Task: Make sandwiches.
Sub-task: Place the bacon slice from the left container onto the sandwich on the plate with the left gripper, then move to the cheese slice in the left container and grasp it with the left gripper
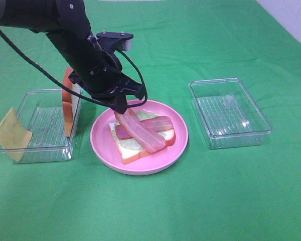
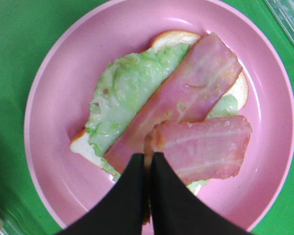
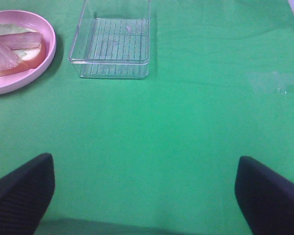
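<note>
On the pink plate (image 1: 103, 136) lies a bread slice (image 1: 133, 155) with a pale green lettuce leaf (image 2: 122, 88) and one bacon strip (image 1: 158, 122) across it. My left gripper (image 1: 121, 108) is shut on one end of a second bacon strip (image 1: 143, 134), whose far end rests on the sandwich. The left wrist view shows the shut fingertips (image 2: 137, 169) pinching that strip (image 2: 206, 147) beside the lying strip (image 2: 186, 93). A second bread slice (image 1: 67, 103) stands on edge in the left clear tray (image 1: 40, 150). A yellow cheese slice (image 1: 11, 132) leans at that tray's left end. My right gripper (image 3: 147, 196) is open over bare cloth.
An empty clear tray (image 1: 230, 114) stands right of the plate and also shows in the right wrist view (image 3: 112, 41). A green cloth (image 1: 215, 201) covers the table. The left arm and its cable reach in from the upper left.
</note>
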